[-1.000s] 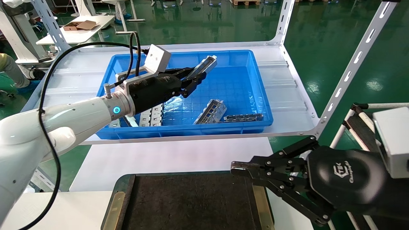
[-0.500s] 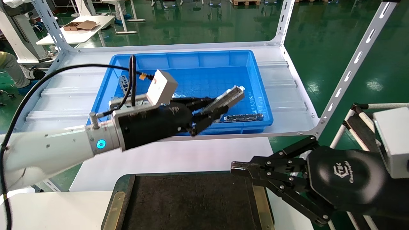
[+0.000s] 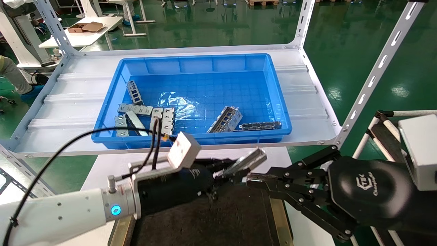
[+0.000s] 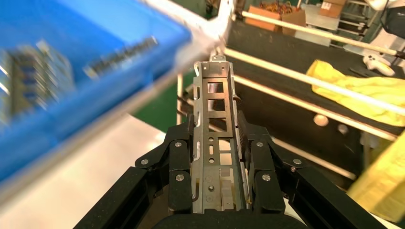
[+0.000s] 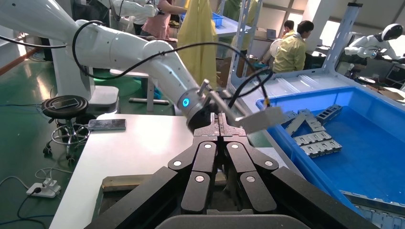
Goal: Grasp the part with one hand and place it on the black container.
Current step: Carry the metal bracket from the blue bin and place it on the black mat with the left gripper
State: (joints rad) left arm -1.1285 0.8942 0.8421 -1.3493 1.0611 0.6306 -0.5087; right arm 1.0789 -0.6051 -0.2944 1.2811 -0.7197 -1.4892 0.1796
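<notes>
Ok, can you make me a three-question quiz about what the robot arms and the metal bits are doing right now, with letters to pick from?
1. Where is the long silver-grey metal channel part?
A. lying in the bin
B. held over the flat black rough-surfaced tray
C. on the floor

2. What colour is the big plastic bin?
A. blue
B. red
C. yellow

3. What are the right gripper's fingers doing?
A. holding a plate
B. spread wide
C. pressed together, empty

Answers:
1 B: the left gripper grips the part in its fingers above the tray's far edge.
2 A: the bin's wall is bright blue, with other metal pieces inside.
3 C: the right gripper shows its fingers touching with nothing between.
</notes>
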